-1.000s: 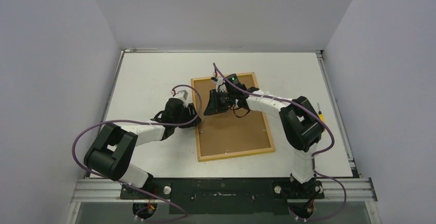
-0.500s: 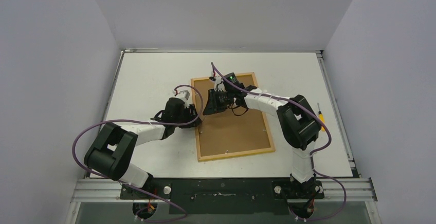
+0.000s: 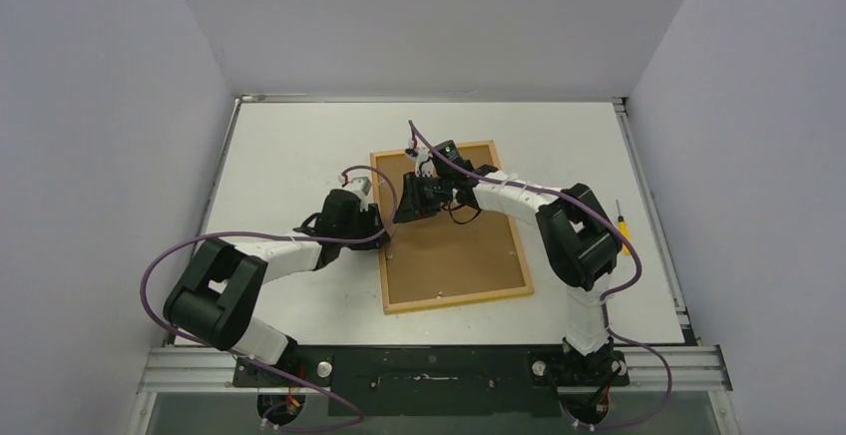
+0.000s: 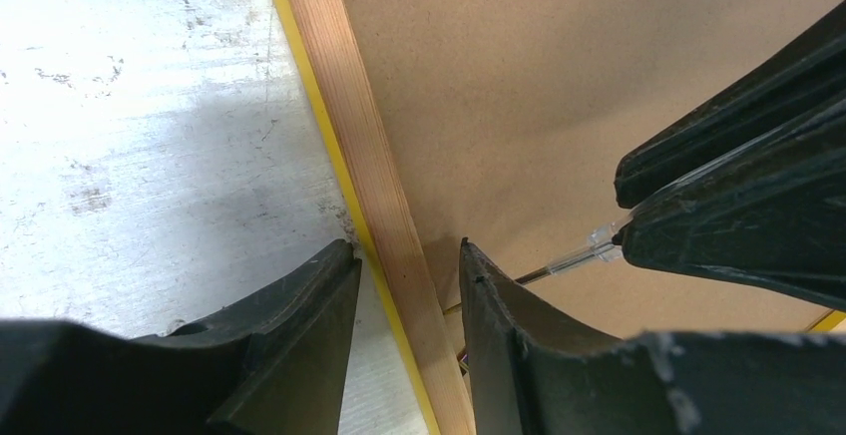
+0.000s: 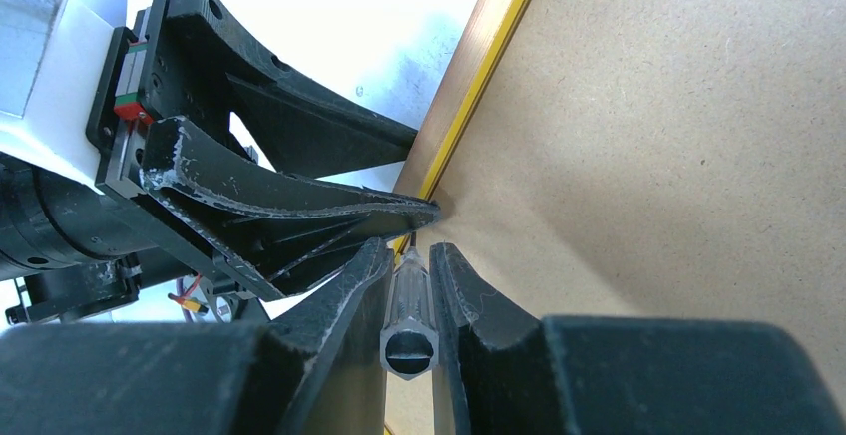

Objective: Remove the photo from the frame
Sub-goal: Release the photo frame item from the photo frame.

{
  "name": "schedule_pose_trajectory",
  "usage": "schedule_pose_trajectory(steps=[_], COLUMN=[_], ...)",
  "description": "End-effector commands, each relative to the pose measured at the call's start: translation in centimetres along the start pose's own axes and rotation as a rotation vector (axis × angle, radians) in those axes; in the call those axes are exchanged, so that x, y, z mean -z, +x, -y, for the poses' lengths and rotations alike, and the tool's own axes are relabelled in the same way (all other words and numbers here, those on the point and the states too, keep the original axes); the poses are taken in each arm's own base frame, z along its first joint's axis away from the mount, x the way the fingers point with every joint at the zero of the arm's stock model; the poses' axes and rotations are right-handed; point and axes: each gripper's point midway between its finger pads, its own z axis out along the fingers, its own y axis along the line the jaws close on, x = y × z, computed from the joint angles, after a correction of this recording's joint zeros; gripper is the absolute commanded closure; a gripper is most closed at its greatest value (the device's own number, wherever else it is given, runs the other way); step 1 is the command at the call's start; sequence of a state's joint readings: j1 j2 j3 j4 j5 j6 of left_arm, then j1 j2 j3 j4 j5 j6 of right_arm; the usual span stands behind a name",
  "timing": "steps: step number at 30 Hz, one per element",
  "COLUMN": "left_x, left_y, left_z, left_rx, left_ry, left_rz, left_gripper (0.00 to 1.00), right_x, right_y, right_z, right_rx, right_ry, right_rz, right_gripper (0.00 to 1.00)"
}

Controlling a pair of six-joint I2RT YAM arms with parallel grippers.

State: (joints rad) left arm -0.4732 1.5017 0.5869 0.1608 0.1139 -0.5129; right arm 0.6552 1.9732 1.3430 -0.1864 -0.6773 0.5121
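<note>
frame (image 3: 454,255) lies back-up; photo hidden under backing (image 4: 559,76). left gripper (image 4: 404,250) has narrowed astride the rim (image 4: 369,156), not yet pinching. right gripper (image 5: 409,247) clamps screwdriver (image 5: 409,340), tip at rim; bracing for prying, likely.

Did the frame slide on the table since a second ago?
No. The frame has not shifted: its corners sit at the same spots on the table as before.

Overhead camera; both wrist close-ups sharing frame (image 3: 459,255) rim
</note>
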Motion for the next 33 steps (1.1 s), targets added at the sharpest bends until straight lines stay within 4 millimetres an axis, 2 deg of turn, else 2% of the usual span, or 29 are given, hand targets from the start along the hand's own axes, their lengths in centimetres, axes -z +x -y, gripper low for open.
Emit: schedule_pose_trajectory(steps=[1, 18, 24, 33], left_x=[0.4, 0.1, -0.2, -0.5], left_y=[-0.2, 0.7, 0.4, 0.5], left_z=[1.7, 3.5, 1.9, 1.2], left_rx=[-0.048, -0.127, -0.094, -0.079], left_ry=[0.048, 0.082, -0.023, -0.059], left_rz=[-0.019, -0.059, -0.050, -0.063], left_gripper=[0.60, 0.61, 0.61, 0.61], right_x=[-0.5, -0.4, 0.2, 0.1], right_y=[-1.1, -1.2, -1.5, -1.6], right_z=[-0.9, -1.4, -1.5, -0.5], right_rx=[0.039, 0.051, 0.068, 0.072], right_ry=[-0.015, -0.010, 0.018, 0.069], right_rz=[0.020, 0.019, 0.028, 0.016], right_gripper=[0.95, 0.95, 0.95, 0.95])
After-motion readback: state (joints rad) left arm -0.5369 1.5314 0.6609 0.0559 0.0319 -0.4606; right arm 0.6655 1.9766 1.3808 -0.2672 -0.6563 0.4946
